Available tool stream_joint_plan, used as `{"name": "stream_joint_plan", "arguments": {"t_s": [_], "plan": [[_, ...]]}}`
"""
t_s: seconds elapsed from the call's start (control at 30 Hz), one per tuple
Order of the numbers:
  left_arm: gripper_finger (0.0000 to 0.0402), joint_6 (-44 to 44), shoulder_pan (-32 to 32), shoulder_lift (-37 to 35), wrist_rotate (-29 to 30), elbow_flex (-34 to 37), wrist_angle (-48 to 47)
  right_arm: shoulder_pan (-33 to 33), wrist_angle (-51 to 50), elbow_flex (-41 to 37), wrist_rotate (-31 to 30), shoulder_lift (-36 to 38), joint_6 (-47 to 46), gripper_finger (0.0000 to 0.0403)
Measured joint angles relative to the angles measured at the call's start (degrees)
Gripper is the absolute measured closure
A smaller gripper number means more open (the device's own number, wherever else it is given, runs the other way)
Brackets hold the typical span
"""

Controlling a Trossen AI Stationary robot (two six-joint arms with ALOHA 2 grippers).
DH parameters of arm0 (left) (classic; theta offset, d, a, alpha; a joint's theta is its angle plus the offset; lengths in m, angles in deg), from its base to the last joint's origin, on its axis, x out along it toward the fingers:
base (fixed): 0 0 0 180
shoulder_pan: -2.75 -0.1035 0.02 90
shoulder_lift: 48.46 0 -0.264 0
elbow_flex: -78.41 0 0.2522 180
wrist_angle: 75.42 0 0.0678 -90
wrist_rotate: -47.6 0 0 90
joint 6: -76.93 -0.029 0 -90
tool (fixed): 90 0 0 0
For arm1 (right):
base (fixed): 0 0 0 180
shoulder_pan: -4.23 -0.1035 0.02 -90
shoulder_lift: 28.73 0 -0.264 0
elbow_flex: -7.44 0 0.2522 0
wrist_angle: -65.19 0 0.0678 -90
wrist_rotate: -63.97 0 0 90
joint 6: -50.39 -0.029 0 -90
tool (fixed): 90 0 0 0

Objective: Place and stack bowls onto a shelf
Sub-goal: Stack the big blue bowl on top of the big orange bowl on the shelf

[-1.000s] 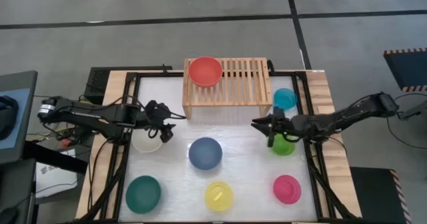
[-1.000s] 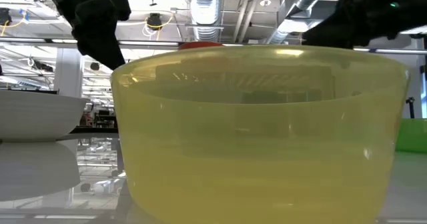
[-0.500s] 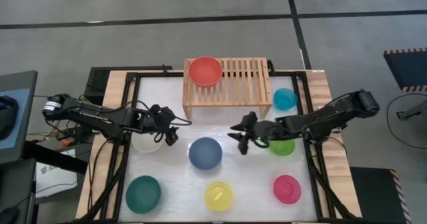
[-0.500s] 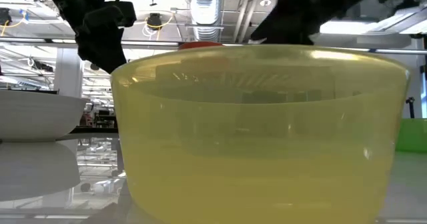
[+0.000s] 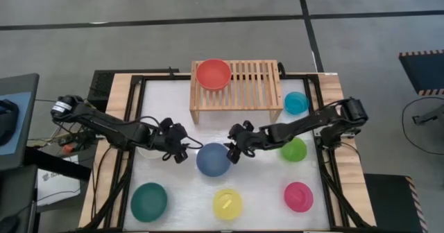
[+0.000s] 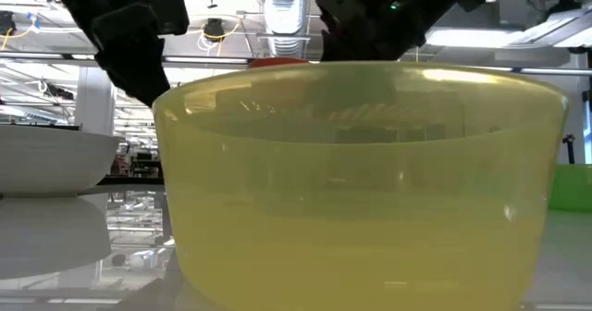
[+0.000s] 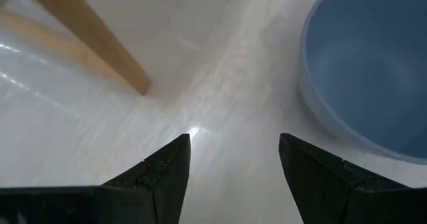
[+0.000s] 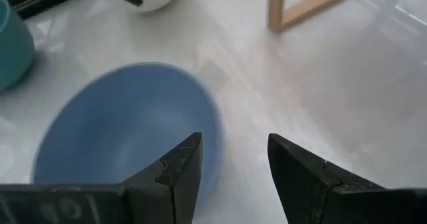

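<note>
- Bowls lie spread over the white table (image 5: 257,191), and one of them — the red bowl (image 5: 213,74) — already sits on the shelf (image 5: 253,87), at the left end of its slatted top.
- Shelf stands at the far edge of the table, centred between the two arms.
- Slate blue bowl (image 5: 213,159) rests in the middle of the table, just in front of the shelf; both grippers flank it.
- Left gripper (image 5: 178,148) hovers just beside the blue bowl's left rim, its fingers (image 7: 160,174) spread apart with nothing between them; the left wrist view shows bare table in the gap, the bowl's rim off to one side and a wooden shelf leg beyond.
- Right gripper (image 5: 234,150) sits at the blue bowl's right rim; its fingers (image 8: 175,167) stand apart, one over the bowl's edge and the other outside it — not clamped on it.
- White bowl (image 5: 148,150) lies under the left arm, mostly hidden by it.
- Lime green bowl (image 5: 295,150) rests on the right side, just below the right arm, with the cyan bowl (image 5: 296,102) behind it beside the shelf's right leg.
- Teal green bowl (image 5: 148,200), yellow bowl (image 5: 227,203) and pink bowl (image 5: 298,196) line the near edge, left to right, well apart.
- Low view is filled by the yellow bowl, with both dark arms above its rim.
</note>
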Motion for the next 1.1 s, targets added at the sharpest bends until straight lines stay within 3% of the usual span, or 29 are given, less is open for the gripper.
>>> {"name": "stream_joint_plan", "arguments": {"t_s": [0.23, 0.5, 1.0, 1.1], "plan": [[0.0187, 1.1, 1.6, 0.0, 3.4, 0.0, -0.3, 0.0, -1.5, 2.4, 4.8, -4.9, 0.1, 0.0206], [0.0187, 0.9, 1.6, 0.0, 4.5, 0.0, -0.3, 0.1, -3.6, 2.5, 5.1, -7.0, 0.1, 0.0217], [0.0187, 1.6, 1.6, -0.1, 4.7, 0.0, 1.9, 0.2, -4.6, 2.6, 4.3, -7.2, 1.8, 0.0365], [0.0187, 1.5, 1.6, -0.1, 4.7, 0.0, 2.0, 0.0, -4.6, 2.6, 2.6, -7.2, 2.4, 0.0375]]}}
